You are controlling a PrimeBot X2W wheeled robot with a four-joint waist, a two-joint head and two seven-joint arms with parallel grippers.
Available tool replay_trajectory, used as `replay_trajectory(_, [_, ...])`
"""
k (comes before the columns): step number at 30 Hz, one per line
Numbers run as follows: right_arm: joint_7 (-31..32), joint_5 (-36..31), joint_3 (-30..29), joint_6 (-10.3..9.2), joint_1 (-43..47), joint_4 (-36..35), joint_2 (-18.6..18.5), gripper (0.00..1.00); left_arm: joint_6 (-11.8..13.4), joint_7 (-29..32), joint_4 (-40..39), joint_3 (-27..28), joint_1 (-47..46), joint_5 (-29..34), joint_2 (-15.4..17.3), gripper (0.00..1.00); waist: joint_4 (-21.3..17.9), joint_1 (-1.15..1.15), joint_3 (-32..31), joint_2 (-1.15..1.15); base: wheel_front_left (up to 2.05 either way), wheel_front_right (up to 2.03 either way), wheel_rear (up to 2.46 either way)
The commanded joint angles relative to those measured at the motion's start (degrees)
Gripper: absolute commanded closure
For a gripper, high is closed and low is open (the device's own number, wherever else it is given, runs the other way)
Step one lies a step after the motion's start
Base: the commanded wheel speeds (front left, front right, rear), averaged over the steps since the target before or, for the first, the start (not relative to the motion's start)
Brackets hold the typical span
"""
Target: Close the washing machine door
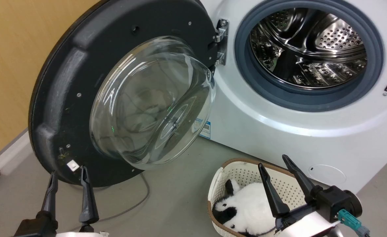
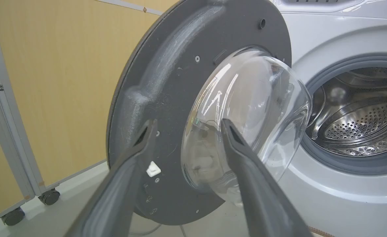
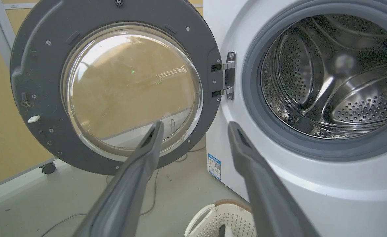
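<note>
Washing machine door (image 1: 65,98) stands swung wide open to the left of the washing machine (image 1: 278,131). It hangs from the metal hinge (image 1: 222,39), with its dark inner face and bulging glass window (image 1: 154,98) turned toward the robot. The steel drum (image 1: 308,49) is exposed inside the grey seal (image 1: 311,98).

Left gripper (image 1: 68,171) is released, with its fingers spread and their tips at the lower edge of the door; contact cannot be confirmed. Right gripper (image 1: 273,160) is released and grasps nothing. Its fingers are spread above the white basket (image 1: 246,172), which stands on the floor (image 1: 180,204) just in front of the machine. A black-and-white plush toy (image 1: 246,200) lies in the basket. A grey cable (image 1: 147,194) lies on the floor below the door.
</note>
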Motion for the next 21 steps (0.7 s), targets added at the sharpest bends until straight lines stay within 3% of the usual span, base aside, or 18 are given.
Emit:
replay_trajectory(1, [-0.5,0.6,0.3,-0.03,-0.8,0.3,0.1,0.00,0.3,-0.5,-0.5,0.2,0.9,-0.4,0.0,0.00,0.3,0.00,0.0,0.00,0.00,0.00,0.00])
replay_trajectory(21, [-3.1,2.0,2.4,-0.04,-1.1,1.0,0.1,0.00,0.6,-3.1,-2.0,1.1,2.7,-2.7,0.0,0.00,5.7,0.00,0.4,0.00,0.00,0.00,0.00])
